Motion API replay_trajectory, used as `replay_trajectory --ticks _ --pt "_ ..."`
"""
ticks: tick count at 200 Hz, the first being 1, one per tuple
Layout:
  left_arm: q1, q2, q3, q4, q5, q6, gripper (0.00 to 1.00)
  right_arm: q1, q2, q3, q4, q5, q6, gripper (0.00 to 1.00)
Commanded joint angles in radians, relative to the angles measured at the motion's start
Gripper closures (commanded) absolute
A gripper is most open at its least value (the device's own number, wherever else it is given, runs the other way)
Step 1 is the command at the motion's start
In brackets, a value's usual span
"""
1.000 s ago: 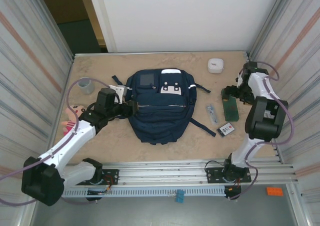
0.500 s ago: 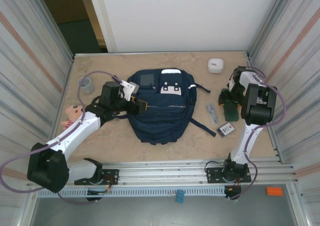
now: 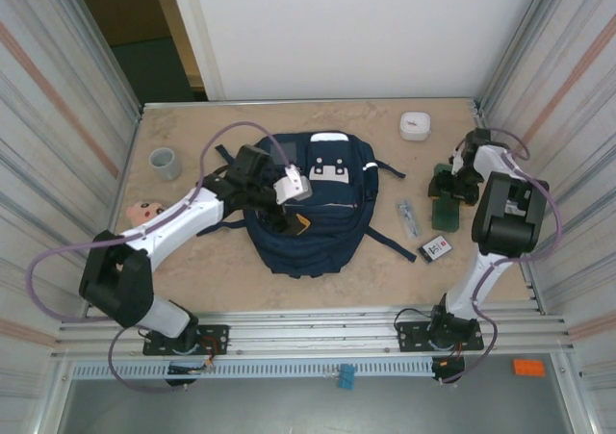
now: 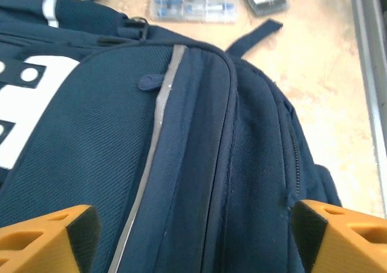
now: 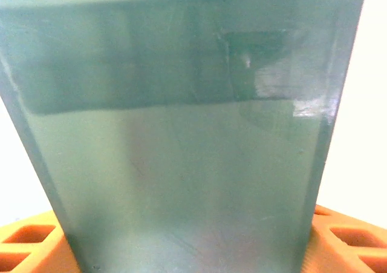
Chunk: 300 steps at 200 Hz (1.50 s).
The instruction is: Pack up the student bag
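Observation:
The student bag [image 3: 322, 224], a navy backpack with white patches near its top, lies flat at the table's middle. My left gripper [image 3: 297, 207] hovers over its front pocket, open. In the left wrist view its orange fingertips [image 4: 42, 240] stand wide apart over the bag's [image 4: 199, 164] pale stripe and zip seams, with nothing held. At the right, my right gripper [image 3: 449, 186] is shut on a green book [image 3: 446, 211]. In the right wrist view the book [image 5: 181, 134] spans the whole gap between the orange fingers [image 5: 347, 243] of the gripper [image 5: 188, 249].
A white round container [image 3: 416, 125] sits at the back right. A clear pen case [image 3: 409, 217] and a black card box [image 3: 435, 248] lie between bag and book. A grey cup [image 3: 165, 164] and a pink-faced doll [image 3: 142, 213] are at the left. Metal walls close both sides.
My left arm swung right, from beside the bag's left edge to over its front, and opened wider. My right gripper's jaws closed in on the green book, whose far end looks raised.

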Motion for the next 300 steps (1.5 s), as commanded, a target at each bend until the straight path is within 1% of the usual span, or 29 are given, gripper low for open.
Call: replay_trajectory --ticks 1,26,43,57,66,71,88,101,123,139,150,161,189,192,202,219,230,235,261,275,287,300 --pt "-0.005 0.056 0.034 0.020 -0.070 0.094 0.14 0.003 -0.159 -0.033 0.093 -0.131 0.057 0.37" --pt "-0.006 0.100 0.084 -0.018 0.031 0.113 0.12 0.003 -0.254 -0.077 0.122 -0.205 0.085 0.37" --pt "-0.012 0.101 0.095 -0.043 0.055 0.115 0.11 0.006 -0.296 -0.096 0.119 -0.246 0.090 0.37" --pt "-0.020 0.073 0.088 -0.054 0.085 0.109 0.11 0.012 -0.328 -0.110 0.114 -0.264 0.090 0.37" --pt "-0.033 0.050 0.073 -0.055 0.083 0.113 0.11 0.019 -0.348 -0.120 0.115 -0.268 0.091 0.37" --pt "-0.044 0.037 0.064 -0.055 0.069 0.121 0.11 0.023 -0.360 -0.127 0.115 -0.269 0.091 0.37" --pt "-0.103 0.005 0.017 -0.052 -0.035 0.156 0.10 0.040 -0.391 -0.141 0.118 -0.273 0.093 0.37" --pt "-0.133 -0.005 -0.024 -0.012 -0.107 0.146 0.09 0.054 -0.411 -0.147 0.124 -0.278 0.099 0.37" --pt "-0.143 0.005 -0.063 0.066 -0.177 0.108 0.08 0.076 -0.443 -0.160 0.144 -0.275 0.109 0.37" --pt "-0.143 0.037 -0.055 0.092 -0.237 0.093 0.09 0.088 -0.468 -0.170 0.158 -0.277 0.110 0.37" --pt "-0.144 0.059 -0.040 0.099 -0.280 0.093 0.15 0.095 -0.488 -0.183 0.172 -0.283 0.115 0.37" --pt "-0.141 0.065 -0.016 0.098 -0.294 0.078 0.21 0.100 -0.511 -0.193 0.183 -0.293 0.115 0.37" --pt "-0.113 0.004 0.001 0.155 -0.240 0.014 0.54 0.118 -0.584 -0.232 0.219 -0.301 0.095 0.38" --pt "-0.111 -0.004 -0.001 0.159 -0.238 0.014 0.56 0.119 -0.592 -0.237 0.224 -0.304 0.091 0.39" --pt "-0.108 -0.029 0.001 0.166 -0.251 0.013 0.66 0.125 -0.624 -0.255 0.243 -0.317 0.082 0.41" --pt "-0.099 -0.072 0.010 0.159 -0.274 0.002 0.88 0.145 -0.676 -0.268 0.254 -0.348 0.038 0.42" --pt "-0.097 -0.099 0.020 0.146 -0.293 -0.003 0.98 0.180 -0.713 -0.273 0.244 -0.351 -0.015 0.42" --pt "-0.098 -0.111 0.026 0.136 -0.295 -0.007 1.00 0.201 -0.731 -0.275 0.239 -0.349 -0.047 0.42" --pt "-0.098 -0.163 0.085 0.060 -0.263 -0.072 1.00 0.373 -0.831 -0.289 0.194 -0.320 -0.234 0.43" --pt "-0.100 -0.187 0.109 0.042 -0.247 -0.131 1.00 0.470 -0.877 -0.315 0.195 -0.324 -0.295 0.44" --pt "-0.102 -0.207 0.118 0.041 -0.231 -0.167 1.00 0.553 -0.948 -0.338 0.187 -0.320 -0.350 0.45" --pt "-0.101 -0.220 0.128 0.047 -0.235 -0.199 1.00 0.641 -1.004 -0.366 0.194 -0.265 -0.380 0.45"
